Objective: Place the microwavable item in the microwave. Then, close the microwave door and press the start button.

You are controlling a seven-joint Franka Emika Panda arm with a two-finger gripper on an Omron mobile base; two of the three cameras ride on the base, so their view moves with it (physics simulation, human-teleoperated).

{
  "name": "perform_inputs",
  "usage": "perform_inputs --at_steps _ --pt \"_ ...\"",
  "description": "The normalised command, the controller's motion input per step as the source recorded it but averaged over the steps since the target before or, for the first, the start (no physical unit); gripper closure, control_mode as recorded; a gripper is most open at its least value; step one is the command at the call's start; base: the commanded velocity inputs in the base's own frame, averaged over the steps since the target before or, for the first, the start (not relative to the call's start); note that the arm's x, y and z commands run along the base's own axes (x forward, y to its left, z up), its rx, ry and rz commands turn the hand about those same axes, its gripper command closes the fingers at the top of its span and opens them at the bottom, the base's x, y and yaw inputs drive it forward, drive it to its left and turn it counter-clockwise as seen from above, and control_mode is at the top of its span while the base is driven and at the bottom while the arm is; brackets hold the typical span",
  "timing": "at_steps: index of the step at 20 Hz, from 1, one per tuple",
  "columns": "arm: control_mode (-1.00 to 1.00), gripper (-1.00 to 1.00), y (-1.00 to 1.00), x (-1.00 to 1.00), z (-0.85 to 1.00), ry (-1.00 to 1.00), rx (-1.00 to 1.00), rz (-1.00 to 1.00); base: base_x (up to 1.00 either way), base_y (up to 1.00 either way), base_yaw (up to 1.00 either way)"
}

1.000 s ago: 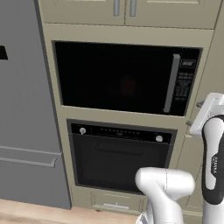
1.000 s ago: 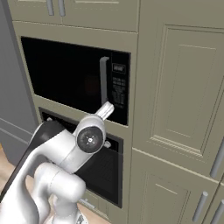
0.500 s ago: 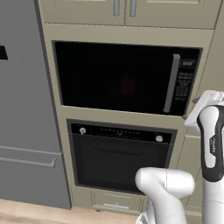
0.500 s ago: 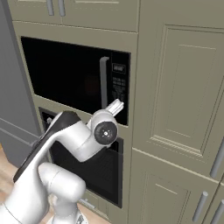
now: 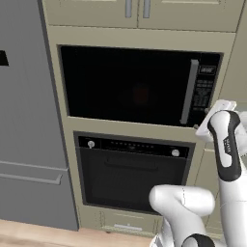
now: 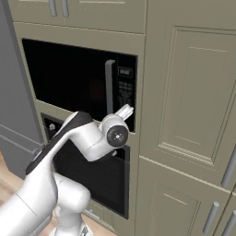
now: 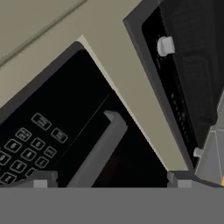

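The microwave door (image 5: 130,84) is seen shut against the microwave (image 5: 208,94), directly above the oven (image 5: 132,169). The claw (image 7: 109,177) is held apart, just before the microwave's keypad (image 7: 30,151) and door handle (image 7: 98,151).

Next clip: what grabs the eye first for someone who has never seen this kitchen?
The black microwave set into the beige cabinet wall, its door shut and the silver bar handle beside the keypad. The white arm reaches up with its gripper close before that handle and keypad. Below sits a black oven with knobs, and a grey fridge stands to the left.
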Motion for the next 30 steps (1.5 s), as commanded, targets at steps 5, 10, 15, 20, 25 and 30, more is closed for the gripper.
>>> perform_inputs --at_steps 5,10,15,20,25,30 --pt "-1.0 -1.0 -0.01 0.35 -0.17 0.0 0.02 0.0 0.0 0.0 0.0" --pt "-1.0 -1.0 -0.03 0.25 -0.05 0.0 0.02 0.0 0.0 0.0 0.0" --pt "-1.0 -1.0 -0.02 0.12 -0.08 0.0 0.01 0.0 0.0 0.0 0.0" --pt "-1.0 -1.0 -0.16 0.1 -0.17 0.0 0.03 0.0 0.0 0.0 0.0" --pt "-1.0 -1.0 -0.13 0.14 -0.11 0.0 0.03 0.0 0.0 0.0 0.0" --pt "-1.0 -1.0 -0.02 0.29 -0.09 0.0 0.02 0.0 0.0 0.0 0.0"
